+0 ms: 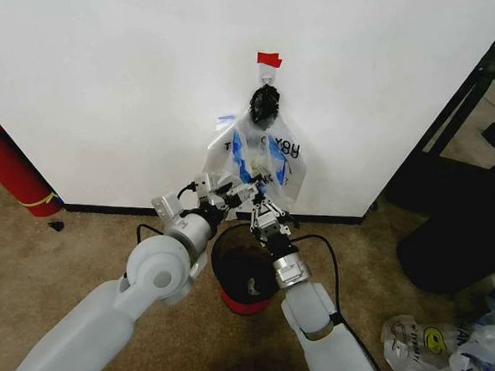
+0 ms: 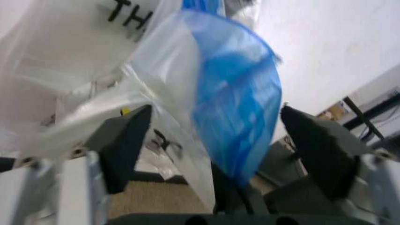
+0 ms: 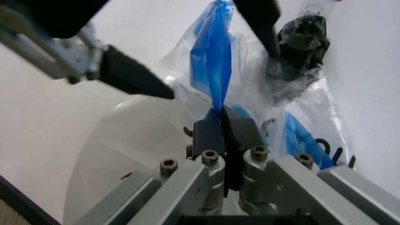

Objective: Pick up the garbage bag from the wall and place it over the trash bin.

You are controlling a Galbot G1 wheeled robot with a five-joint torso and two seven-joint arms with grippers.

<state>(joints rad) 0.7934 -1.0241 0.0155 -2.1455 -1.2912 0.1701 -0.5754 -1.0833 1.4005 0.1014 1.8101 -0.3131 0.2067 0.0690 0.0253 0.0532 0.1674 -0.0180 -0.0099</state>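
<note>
The garbage bag [image 1: 262,157] hangs on the wall [image 1: 111,76], its knotted dark top caught at the small hook [image 1: 269,67] just under the red tape [image 1: 269,59]. Everything else I place from that bag.

My right gripper [image 3: 220,133] is at the bag's lower edge, its two black pads pressed together on a blue strip [image 3: 212,61] of the plastic, with film bunched around the pinch. From my head camera that same gripper [image 1: 265,210] is partly lost against the crumpled plastic.

My left gripper [image 2: 216,140] sits at the bag's lower left, its fingers [image 2: 125,140] standing wide apart with a blue fold [image 2: 237,117] and clear film hanging in the gap. I cannot tell whether either pad touches the plastic. The black print on the bag is cut off at the edge of that view, only a few letters showing.

Directly below the bag, the trash bin [image 1: 244,274] stands on the carpet [image 1: 58,258], its rim and red base partly hidden behind my forearms. Well to the bag's left, a red fire extinguisher [image 1: 13,175] leans at the wall, cut off by the picture's edge.
</note>
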